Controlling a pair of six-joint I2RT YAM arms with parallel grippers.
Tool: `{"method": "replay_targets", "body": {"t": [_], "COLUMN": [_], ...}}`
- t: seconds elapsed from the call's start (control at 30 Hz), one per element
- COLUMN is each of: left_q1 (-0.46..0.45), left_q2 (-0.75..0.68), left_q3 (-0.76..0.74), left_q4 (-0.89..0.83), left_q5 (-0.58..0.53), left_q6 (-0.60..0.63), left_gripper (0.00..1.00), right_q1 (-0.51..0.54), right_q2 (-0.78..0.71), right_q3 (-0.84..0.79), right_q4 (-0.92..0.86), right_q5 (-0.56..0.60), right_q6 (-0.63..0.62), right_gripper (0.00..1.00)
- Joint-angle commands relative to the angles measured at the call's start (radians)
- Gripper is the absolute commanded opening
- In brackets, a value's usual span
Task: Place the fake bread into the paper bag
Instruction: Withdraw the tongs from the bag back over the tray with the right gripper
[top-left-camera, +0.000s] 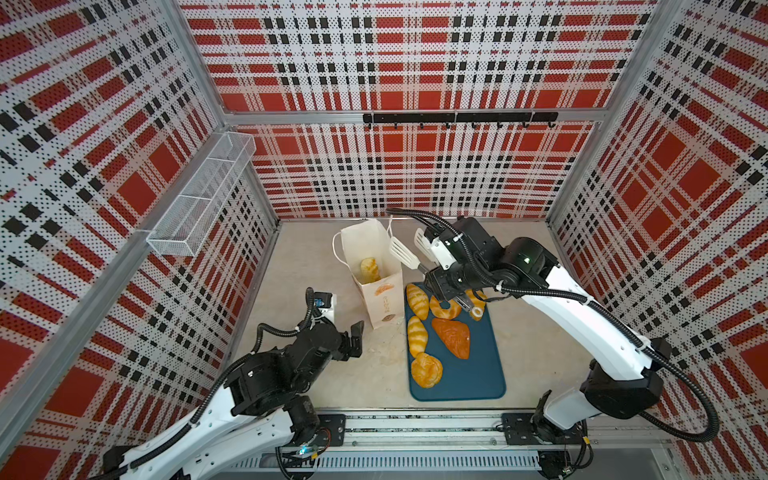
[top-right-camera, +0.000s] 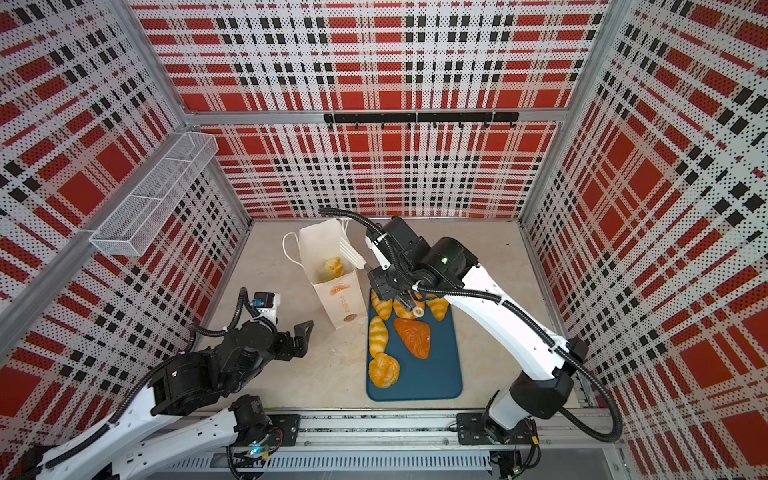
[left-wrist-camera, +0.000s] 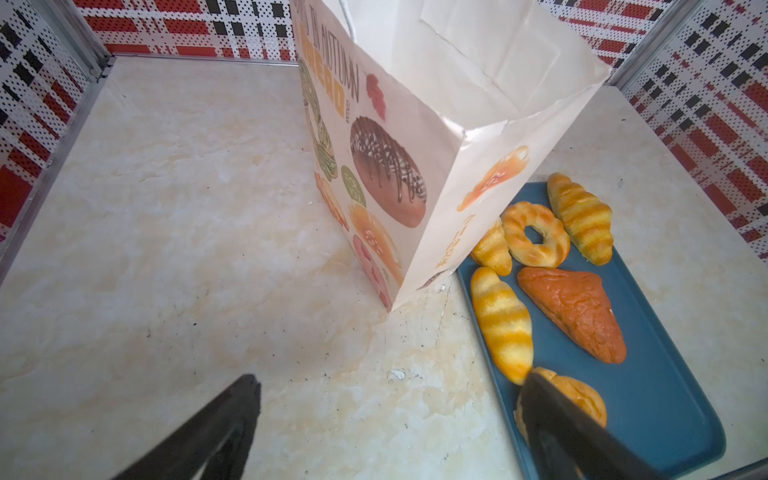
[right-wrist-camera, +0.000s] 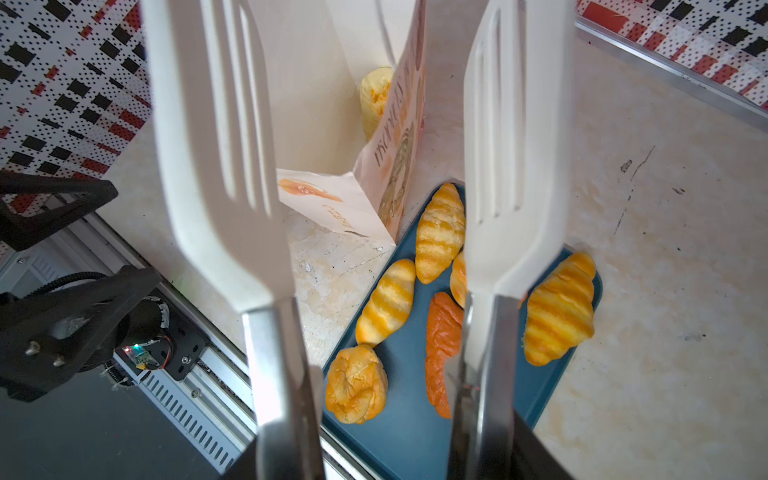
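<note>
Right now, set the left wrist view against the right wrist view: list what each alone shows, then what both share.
Left wrist only: the chocolate-doughnut print on the paper bag, and the ring doughnut whole. Right wrist only: the white slotted tongs, and a pastry inside the bag. Both: the bag, the teal tray, the round bun, the brown triangular loaf and striped croissants.

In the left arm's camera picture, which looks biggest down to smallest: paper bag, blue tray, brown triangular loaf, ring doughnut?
1. paper bag, cut off at the frame's edge
2. blue tray
3. brown triangular loaf
4. ring doughnut
The loaf lies nearer the camera than the doughnut, so that gap may be exaggerated.
</note>
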Motion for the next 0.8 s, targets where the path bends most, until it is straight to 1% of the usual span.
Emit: {"method": "replay_targets", "body": {"t": [0.0,0.3,0.37,0.6,0.77], "left_q1": [-0.012,-0.047,-0.050,-0.067,-0.074], "left_q2": [0.005,-0.003,-0.005,-0.001,-0.009], "left_q3": [-0.013,-0.019,-0.018,-0.026,-0.033], "left_q4": [-0.010,-0.011,-0.011,-0.011,-0.011], "left_q5": [-0.031,-0.052,-0.052,-0.060,-0.056], "left_q6": [-0.024,-0.034,-0.034,-0.037,-0.037], "left_gripper": [0.99,0.99,0.99,0.99,0.99], "right_q1": [0.031,0.087,0.106,0.204,0.276], "right_q2": [-0.067,-0.215,-0.237,-0.296,-0.309], "right_q3": [-0.063,-0.257,-0.292,-0.422,-0.513], "right_q4": [0.038,0.040,0.026,-0.025,-0.040], "right_q5": [0.058,0.113,0.132,0.183,0.189], "right_q6": [0.058,0.168,0.212,0.358,0.449], "right_gripper": [0.57,0.57,0.57,0.57,0.57]}}
